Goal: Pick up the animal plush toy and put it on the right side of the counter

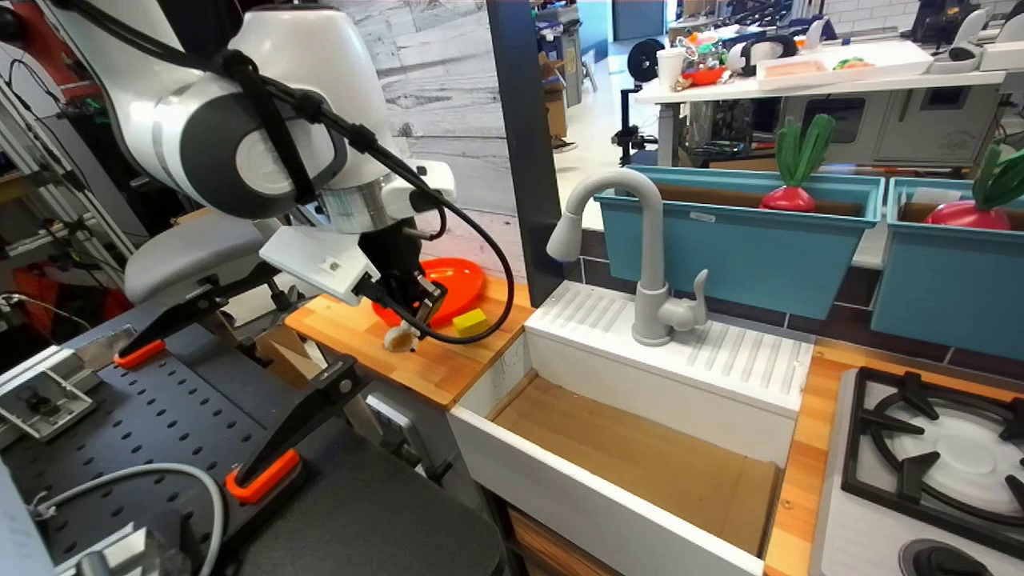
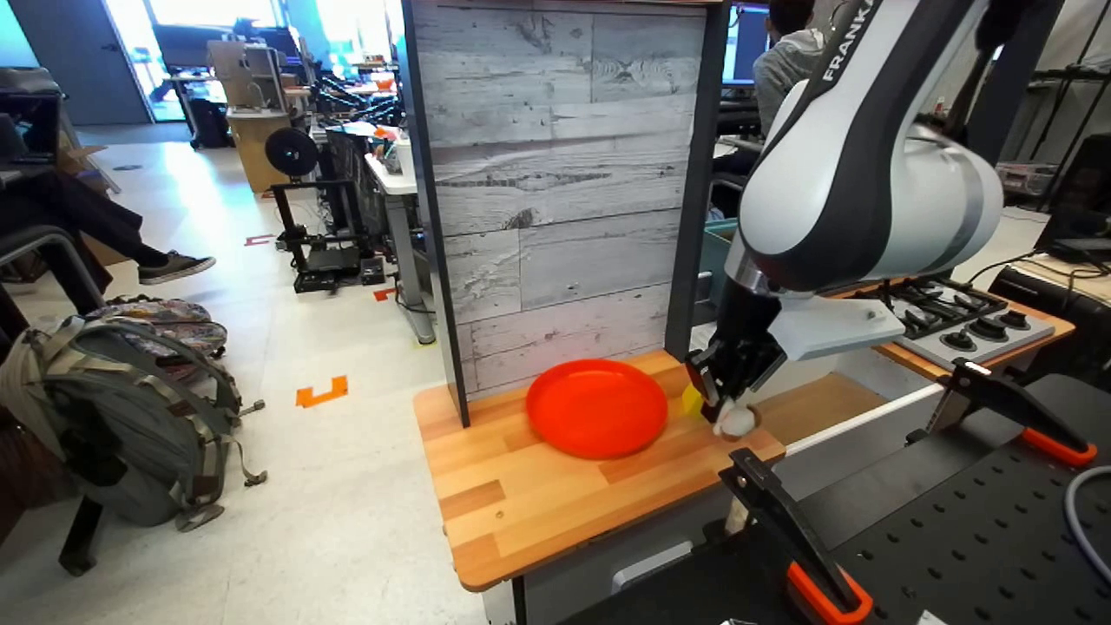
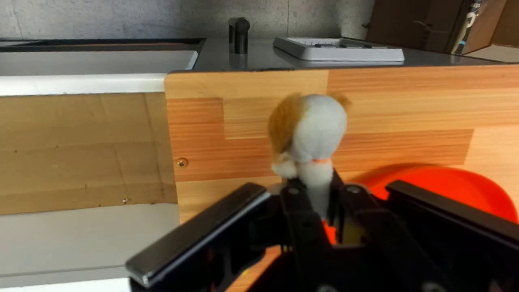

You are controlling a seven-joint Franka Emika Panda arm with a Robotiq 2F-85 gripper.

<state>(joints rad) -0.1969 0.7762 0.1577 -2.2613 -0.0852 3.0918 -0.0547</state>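
The animal plush toy [image 3: 320, 129], white with brown patches and an orange band at its neck, is held in my gripper [image 3: 314, 190]. The fingers are shut on its white body, and its head sticks out past the fingertips. In both exterior views the toy [image 1: 400, 339] [image 2: 738, 421] hangs below the gripper [image 1: 420, 312] [image 2: 719, 404] over the wooden counter [image 1: 392, 364], near the sink-side edge. Its exact height is hard to tell. The counter's other wooden part [image 1: 788, 496] lies beyond the white sink [image 1: 608, 512]. Part of the toy's body is hidden between the fingers.
A red-orange plate [image 2: 599, 408] lies on the counter, with a yellow block [image 1: 470, 322] beside it. A grey faucet [image 1: 652, 256] rises behind the sink. A stove [image 1: 960, 456] stands beyond the sink. A wood-pattern wall panel [image 2: 564, 191] stands behind the plate. Black clamps [image 1: 300, 416] stick up nearby.
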